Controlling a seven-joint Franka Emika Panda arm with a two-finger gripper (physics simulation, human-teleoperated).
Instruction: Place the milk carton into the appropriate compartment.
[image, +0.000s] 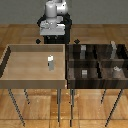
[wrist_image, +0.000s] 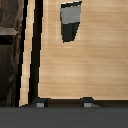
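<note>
Light tray beside dark compartmented bin.

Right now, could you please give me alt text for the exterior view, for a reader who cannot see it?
A small upright white-and-grey milk carton stands alone in a light wooden tray on thin legs. To the exterior view's right sits a dark wooden compartment bin holding a few grey blocks. The white robot arm's gripper hangs behind the tray, holding nothing.

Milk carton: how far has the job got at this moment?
Nothing looks done yet. The milk carton stands upright in the light wooden tray, apart from the dark compartment bin on the exterior view's right. In hand: the gripper hangs behind the tray's far edge with nothing visible between its fingertips. Left: descend, grasp the carton, carry it to a compartment, release.
</note>
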